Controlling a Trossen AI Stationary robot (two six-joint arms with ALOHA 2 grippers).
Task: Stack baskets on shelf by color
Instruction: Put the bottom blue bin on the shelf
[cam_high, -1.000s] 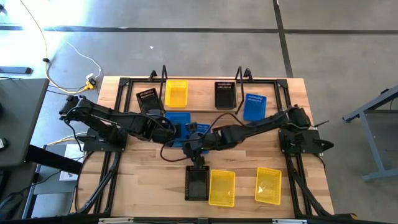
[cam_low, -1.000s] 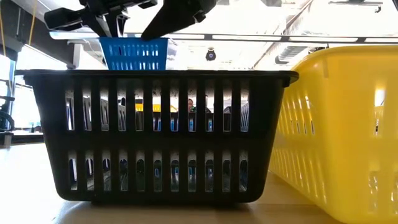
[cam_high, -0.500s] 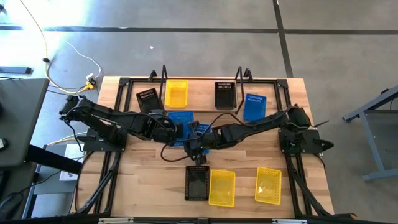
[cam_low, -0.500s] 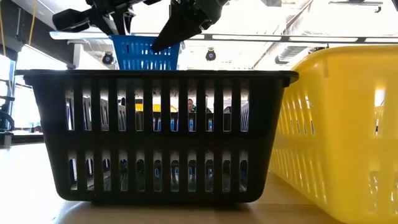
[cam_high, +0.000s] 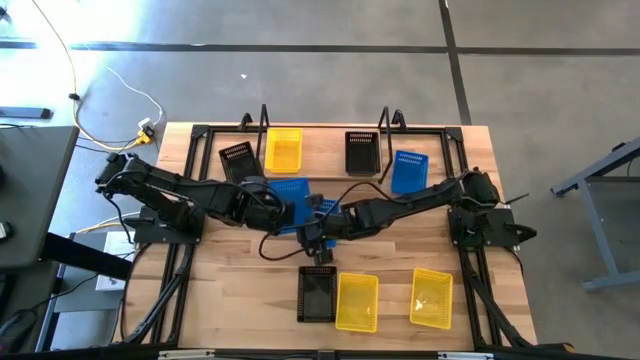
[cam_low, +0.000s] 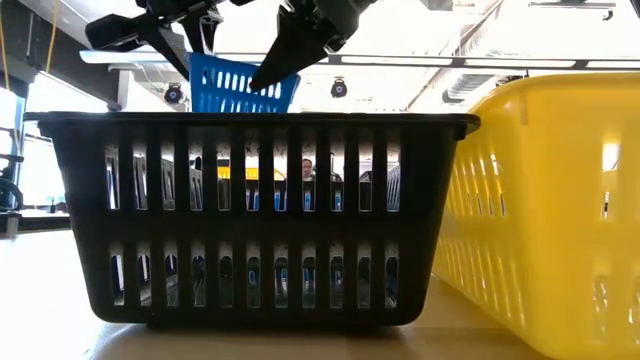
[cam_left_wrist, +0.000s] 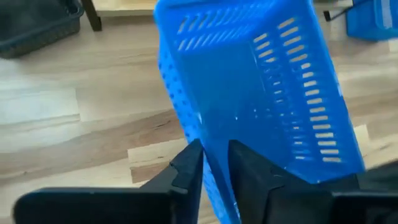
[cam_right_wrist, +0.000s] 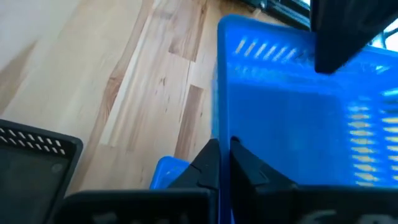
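Note:
A blue basket (cam_high: 290, 192) hangs above the table's middle between both grippers, and it shows tilted in the low view (cam_low: 235, 85). My left gripper (cam_high: 281, 211) comes from the left and my right gripper (cam_high: 317, 215) from the right; the right is shut on a wall of it, and the left is opening at another. Part of another blue basket (cam_high: 326, 207) lies under the right gripper. On the shelf (cam_high: 325, 135) at the far edge stand a yellow basket (cam_high: 283, 150) and a black basket (cam_high: 362, 152). My left gripper has one finger (cam_left_wrist: 186, 168) outside and one inside the blue basket, with the wall's rim (cam_left_wrist: 214, 163) between them. The basket reaches away from the fingers, lifted clear of the table. My right gripper pinches another wall's rim (cam_right_wrist: 224, 134) between its two fingers (cam_right_wrist: 208, 163), slanting down from above. The basket hangs tilted, clear of the table.
A black basket (cam_high: 237, 160) lies left of the shelf and a blue basket (cam_high: 408, 170) right of it. At the near edge stand a black basket (cam_high: 317, 293) and two yellow ones (cam_high: 357, 300) (cam_high: 431, 297). A black tube frame (cam_high: 200, 130) rings the table.
My right gripper has moved in toward the blue basket and shut on its rim. The basket, level a second ago, has tipped, its left end now higher in the low view, and it has shifted a little toward the table's right.

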